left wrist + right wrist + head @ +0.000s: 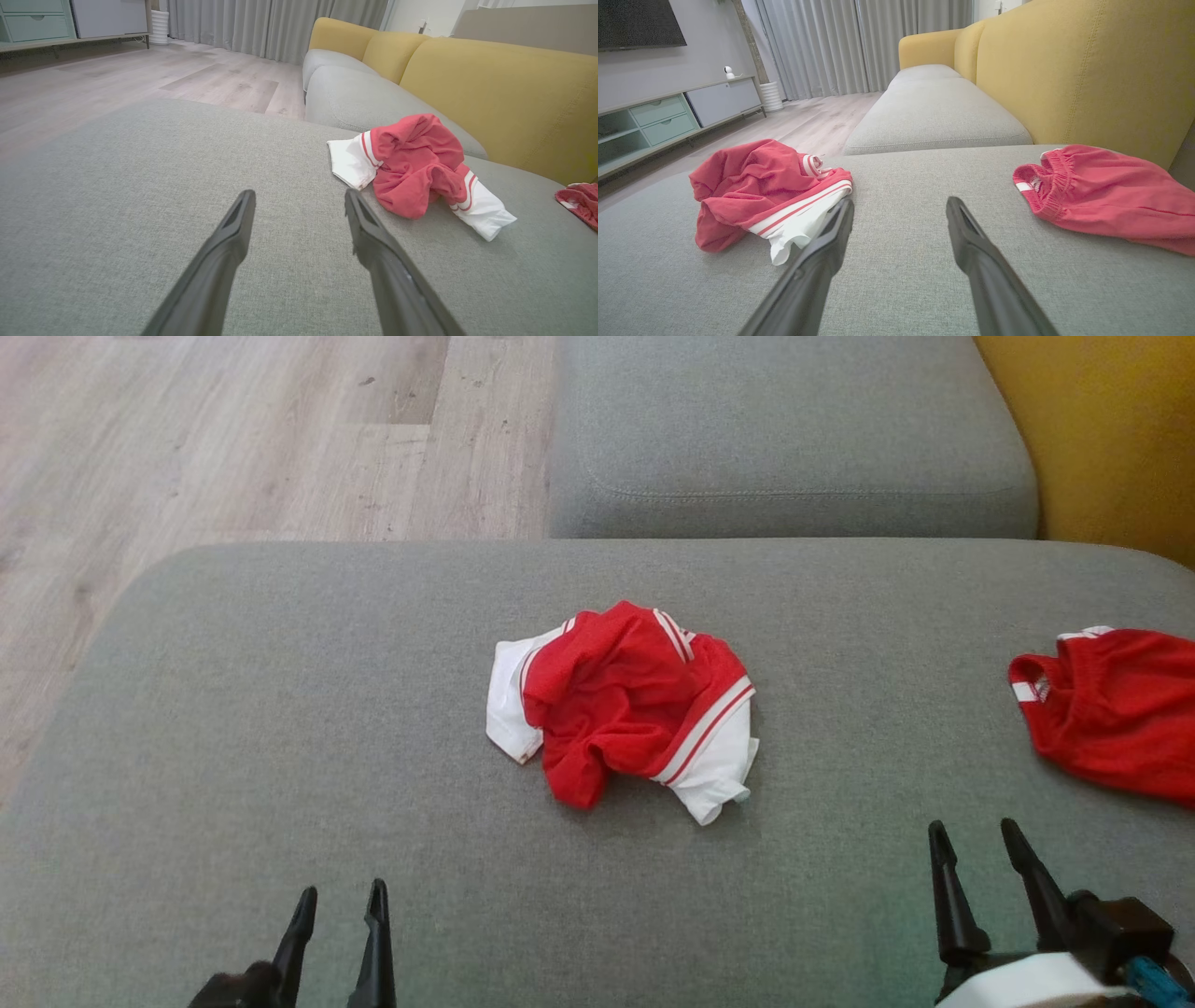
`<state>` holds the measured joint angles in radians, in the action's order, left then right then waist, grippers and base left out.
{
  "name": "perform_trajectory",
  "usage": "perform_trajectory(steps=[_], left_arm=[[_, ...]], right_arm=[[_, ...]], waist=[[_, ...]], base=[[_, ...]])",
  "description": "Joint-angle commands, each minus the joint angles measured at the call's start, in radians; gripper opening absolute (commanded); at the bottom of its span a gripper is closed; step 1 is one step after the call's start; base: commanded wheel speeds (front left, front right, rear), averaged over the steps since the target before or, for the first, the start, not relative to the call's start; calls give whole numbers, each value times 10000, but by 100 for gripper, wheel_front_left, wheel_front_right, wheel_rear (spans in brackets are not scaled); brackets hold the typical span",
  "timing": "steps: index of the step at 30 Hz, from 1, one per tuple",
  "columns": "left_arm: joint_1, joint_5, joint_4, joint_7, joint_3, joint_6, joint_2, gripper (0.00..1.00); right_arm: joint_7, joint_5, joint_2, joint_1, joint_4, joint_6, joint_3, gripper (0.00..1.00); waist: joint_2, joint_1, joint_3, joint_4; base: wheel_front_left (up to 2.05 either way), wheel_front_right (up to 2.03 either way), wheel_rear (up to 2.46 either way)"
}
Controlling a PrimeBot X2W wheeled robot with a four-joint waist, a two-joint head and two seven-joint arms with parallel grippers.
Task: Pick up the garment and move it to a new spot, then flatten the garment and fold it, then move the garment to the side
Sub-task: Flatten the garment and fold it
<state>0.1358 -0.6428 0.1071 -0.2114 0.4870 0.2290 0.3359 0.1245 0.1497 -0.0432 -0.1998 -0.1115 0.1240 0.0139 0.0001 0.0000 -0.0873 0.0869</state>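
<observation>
Crumpled red-and-white garment (624, 705) lying in a heap at the middle of the grey seat cushion (280, 709). Left gripper (343, 889) and right gripper (973, 825) sit at the near edge, fingers spread apart and holding nothing. The garment lies ahead of both, between them: forward and to the right of the left gripper, forward and to the left of the right gripper, touching neither. A second red garment (1116, 709) lies at the cushion's right edge.

The red elastic-waisted cloth piece (1116, 714) is running off the head view's right edge, and the crumpled red-and-white garment (624, 705) is lying bunched, hiding its true outline.
</observation>
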Motion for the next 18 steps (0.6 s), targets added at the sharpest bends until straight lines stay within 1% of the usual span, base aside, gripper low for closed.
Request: perform_trajectory(steps=[1, 11, 18], left_arm=[[-460, -32, -346, -33, -315, 58, 201, 100], [-485, -26, -431, 17, -265, 131, 244, 100], [-550, 20, -497, 17, -187, 145, 232, 100]], right_arm=[[105, 66, -70, 377, 270, 67, -224, 100], [96, 53, -70, 426, 224, 67, -178, 100], [-111, -97, -70, 795, 278, 67, -56, 100]], waist=[[-1, 0, -1, 11], [-1, 0, 49, 94], [-1, 0, 262, 223]], base=[[0, 0, 0], [0, 0, 0], [0, 0, 0]])
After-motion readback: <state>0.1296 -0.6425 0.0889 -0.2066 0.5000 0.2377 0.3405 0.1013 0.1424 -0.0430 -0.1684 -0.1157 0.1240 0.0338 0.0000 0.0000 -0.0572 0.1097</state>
